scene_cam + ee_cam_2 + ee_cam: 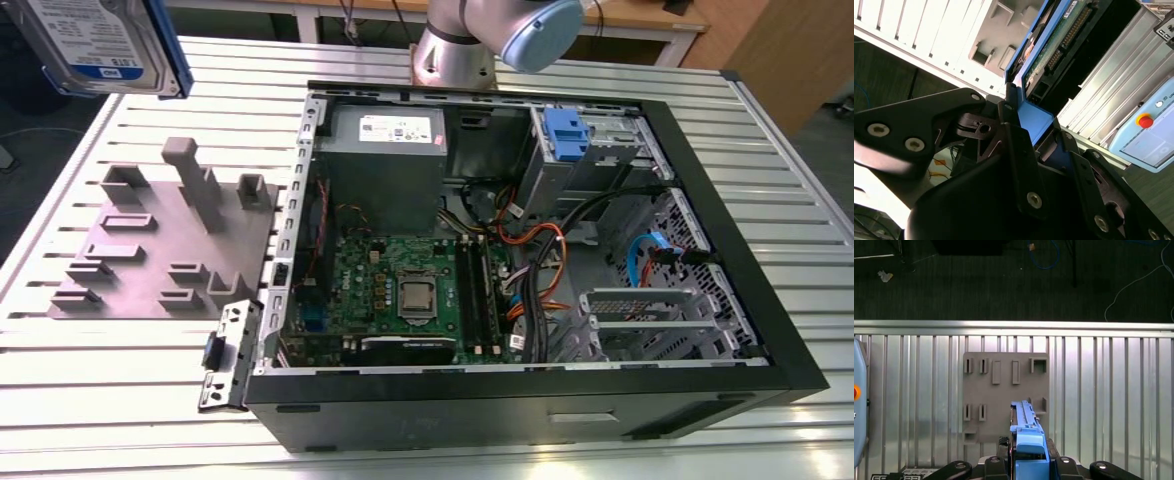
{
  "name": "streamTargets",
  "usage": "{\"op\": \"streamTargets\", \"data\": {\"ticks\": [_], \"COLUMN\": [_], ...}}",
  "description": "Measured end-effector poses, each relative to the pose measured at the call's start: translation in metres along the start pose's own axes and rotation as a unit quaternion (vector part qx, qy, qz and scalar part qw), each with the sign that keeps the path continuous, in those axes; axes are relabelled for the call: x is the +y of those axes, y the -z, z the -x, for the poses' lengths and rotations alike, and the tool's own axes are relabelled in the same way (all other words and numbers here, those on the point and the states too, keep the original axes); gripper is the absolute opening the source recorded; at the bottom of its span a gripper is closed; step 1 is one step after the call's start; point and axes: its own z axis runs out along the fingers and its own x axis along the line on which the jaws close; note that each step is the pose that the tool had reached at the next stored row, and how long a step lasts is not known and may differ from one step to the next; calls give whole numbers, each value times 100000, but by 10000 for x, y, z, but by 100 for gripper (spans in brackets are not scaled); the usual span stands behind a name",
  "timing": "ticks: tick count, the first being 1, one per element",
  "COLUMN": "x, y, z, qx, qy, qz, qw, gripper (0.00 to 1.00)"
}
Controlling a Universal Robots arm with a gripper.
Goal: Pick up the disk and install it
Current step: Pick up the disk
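Slatted metal table [134, 400] carries an open computer case [747, 330] and, on the exterior view's left, a grey slotted tray [147, 250]. You see the disk [100, 45] held in the air over the table's far-left corner. In both wrist views the tool [1036, 127] [1029, 462] is clamped on its blue frame.

This is a robotics lab or workshop. Directly below the gripper [1029, 466], a ribbed aluminium bench [1104, 390] carries a grey slotted fixture [1004, 390]. Off to the gripper's side sit an opened computer case [534, 250] and a control pendant [1154, 147] with a red stop button [1144, 120]. Loose cables [1046, 255] trail over dark carpet [954, 285] beyond.
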Motion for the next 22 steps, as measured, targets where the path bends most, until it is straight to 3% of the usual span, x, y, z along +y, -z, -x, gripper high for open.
{"op": "streamTargets", "data": {"ticks": [22], "x": [-74], "y": [0], "z": [0], "qx": [-2], "qy": [3], "qz": [-4], "qw": [100000], "gripper": [36]}}
